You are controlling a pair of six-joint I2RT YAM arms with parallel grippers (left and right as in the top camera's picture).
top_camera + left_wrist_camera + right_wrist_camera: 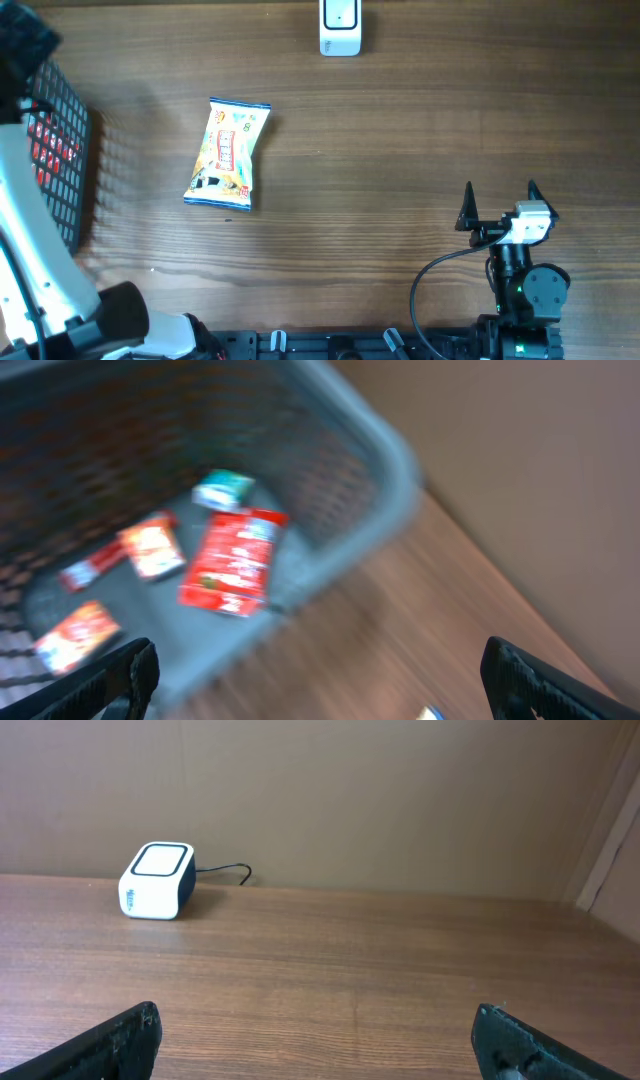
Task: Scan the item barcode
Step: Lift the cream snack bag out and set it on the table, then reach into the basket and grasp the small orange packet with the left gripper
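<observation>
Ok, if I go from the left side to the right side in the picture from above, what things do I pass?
Black mesh basket → snack packet → white scanner → right gripper, its fingers spread open.

Blurred frame. Grey mesh basket point(390, 470), upper left to centre, holding several packets: large red packet point(235, 560) at centre, small teal-and-white packet point(222, 490) above it, red-orange packets point(150, 548) toward the left. Wooden table point(400, 630), lower right. Left gripper point(325, 685) fingertips in both bottom corners, wide apart.
</observation>
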